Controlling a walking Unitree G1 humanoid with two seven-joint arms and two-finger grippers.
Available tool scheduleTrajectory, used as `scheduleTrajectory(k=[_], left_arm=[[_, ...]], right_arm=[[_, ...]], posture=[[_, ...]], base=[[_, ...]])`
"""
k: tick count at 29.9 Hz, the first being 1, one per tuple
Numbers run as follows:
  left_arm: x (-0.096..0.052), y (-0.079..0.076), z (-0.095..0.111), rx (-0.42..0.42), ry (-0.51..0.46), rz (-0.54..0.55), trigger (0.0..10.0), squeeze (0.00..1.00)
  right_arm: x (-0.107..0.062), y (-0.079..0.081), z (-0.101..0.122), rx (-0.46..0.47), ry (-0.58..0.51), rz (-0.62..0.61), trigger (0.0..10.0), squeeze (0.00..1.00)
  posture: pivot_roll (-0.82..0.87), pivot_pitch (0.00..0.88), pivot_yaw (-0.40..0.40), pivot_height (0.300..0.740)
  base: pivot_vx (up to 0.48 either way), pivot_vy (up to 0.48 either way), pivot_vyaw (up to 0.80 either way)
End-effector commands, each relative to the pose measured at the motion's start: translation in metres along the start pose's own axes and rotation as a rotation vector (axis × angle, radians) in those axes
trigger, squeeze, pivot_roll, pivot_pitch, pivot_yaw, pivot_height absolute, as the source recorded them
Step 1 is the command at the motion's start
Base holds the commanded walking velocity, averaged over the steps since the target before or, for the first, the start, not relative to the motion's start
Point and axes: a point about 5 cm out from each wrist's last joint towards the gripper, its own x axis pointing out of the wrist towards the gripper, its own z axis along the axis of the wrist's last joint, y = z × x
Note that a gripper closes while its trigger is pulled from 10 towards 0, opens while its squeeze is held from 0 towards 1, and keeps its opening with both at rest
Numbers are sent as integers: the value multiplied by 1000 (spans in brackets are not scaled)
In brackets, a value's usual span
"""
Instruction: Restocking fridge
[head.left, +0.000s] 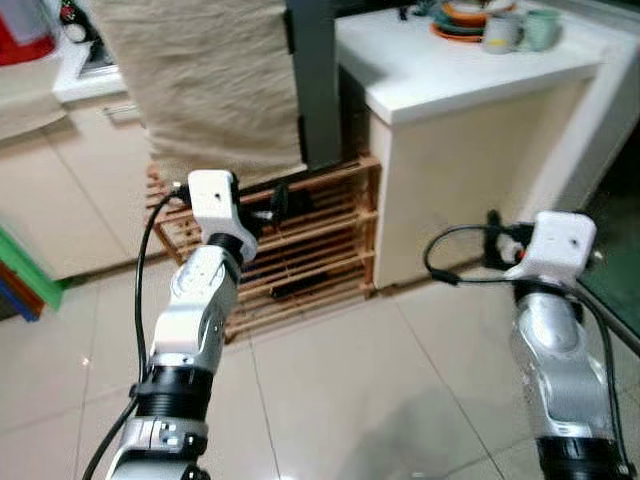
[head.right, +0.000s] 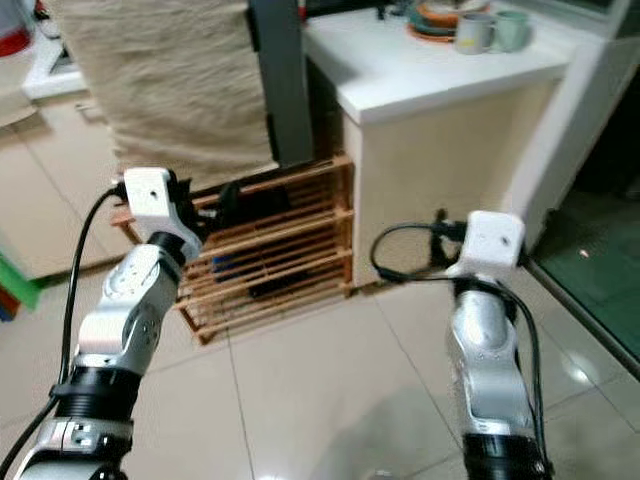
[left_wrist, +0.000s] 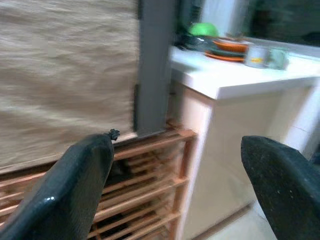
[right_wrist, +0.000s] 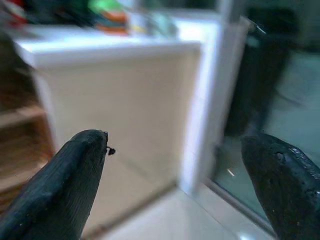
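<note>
Both silver arms are raised in front of me over the tiled floor (head.left: 350, 400). My left gripper (left_wrist: 177, 150) is open with nothing between its black fingers (left_wrist: 75, 190), and it points toward a wooden slatted rack (head.left: 320, 250) and the grey post (head.left: 312, 80) above it. My right gripper (right_wrist: 175, 145) is also open and empty, facing the side of a white counter (head.left: 450, 70). No fridge or stock item can be made out with certainty.
A beige cloth (head.left: 200, 80) hangs above the rack. Stacked plates (head.left: 462, 18) and two mugs (head.left: 520, 30) stand on the counter top. Cream cabinets (head.left: 60, 190) line the left. A dark glass panel (head.left: 620, 230) stands at the far right.
</note>
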Motion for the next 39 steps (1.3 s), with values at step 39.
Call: scheduleTrajectory(k=[39], left_arm=[[7,-27,10,39,-44,-189,10000,0]], right_arm=[[7,20,6,5,-78,80,10000,490]], posture=[[-178,0,126,740]], base=[[464,0,-536]])
